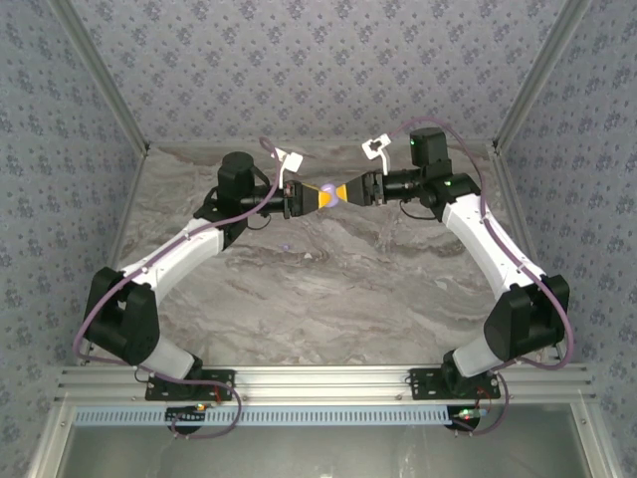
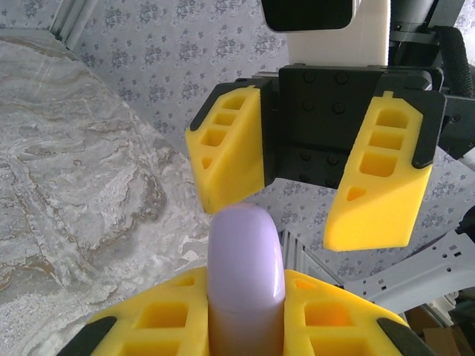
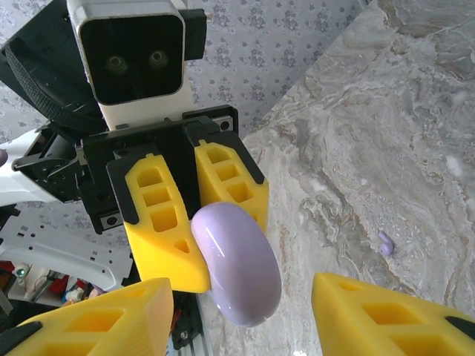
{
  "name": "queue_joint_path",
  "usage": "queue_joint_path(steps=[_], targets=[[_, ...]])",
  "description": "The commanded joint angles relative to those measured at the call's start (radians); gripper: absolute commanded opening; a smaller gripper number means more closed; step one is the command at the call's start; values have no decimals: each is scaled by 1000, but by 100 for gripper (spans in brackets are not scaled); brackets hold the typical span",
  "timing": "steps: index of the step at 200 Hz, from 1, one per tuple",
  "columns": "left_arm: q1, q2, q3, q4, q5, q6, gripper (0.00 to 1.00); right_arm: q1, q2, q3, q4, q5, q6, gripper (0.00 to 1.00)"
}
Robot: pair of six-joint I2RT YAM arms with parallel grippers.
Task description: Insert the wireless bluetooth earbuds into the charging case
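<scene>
**Charging case held between facing claws**

The left claw (image 1: 320, 195) was clenched on the lilac charging case (image 2: 245, 259), above the bench (image 3: 415, 111). The right claw (image 2: 297, 219) faced it, jaws parted, grasping nothing. One lilac earbud (image 3: 385, 243) lay on the bench, well apart.

Arms: two, the left arm (image 1: 184, 249) and the right arm (image 1: 493, 249). Yellow fingers (image 2: 226, 144): four, one pair per arm. White wrist cameras (image 3: 132, 52): two. Lilac case (image 2: 246, 267): one. Tiny lilac earbud (image 3: 385, 243): one made out. Bench (image 1: 348, 299): one, grey marbled.
</scene>
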Motion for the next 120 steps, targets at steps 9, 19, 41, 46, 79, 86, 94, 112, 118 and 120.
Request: queue_joint_path(steps=[9, 19, 41, 46, 79, 86, 94, 112, 118, 120], targets=[[-10, -33, 69, 17, 32, 30, 16, 13, 6, 39, -39, -37, -37, 51], [-11, -34, 70, 15, 31, 32, 16, 15, 9, 39, -40, -41, -40, 50], [-16, -34, 75, 8, 33, 35, 16, 19, 16, 41, -43, -50, -42, 45], [-16, -35, 76, 7, 32, 36, 16, 20, 17, 42, -44, -52, -43, 43], [-20, -33, 77, -6, 30, 46, 16, 24, 19, 47, -40, -64, -43, 37], [-21, -33, 79, -11, 31, 48, 16, 24, 17, 48, -40, -68, -43, 37], [-22, -33, 79, -16, 31, 51, 16, 25, 18, 50, -40, -72, -43, 36], [-21, -32, 79, -23, 29, 54, 16, 25, 15, 54, -40, -61, -43, 35], [-22, -33, 79, -26, 29, 57, 16, 25, 14, 54, -38, -62, -43, 35], [-22, -33, 79, -27, 29, 58, 16, 24, 13, 54, -37, -63, -43, 35]])
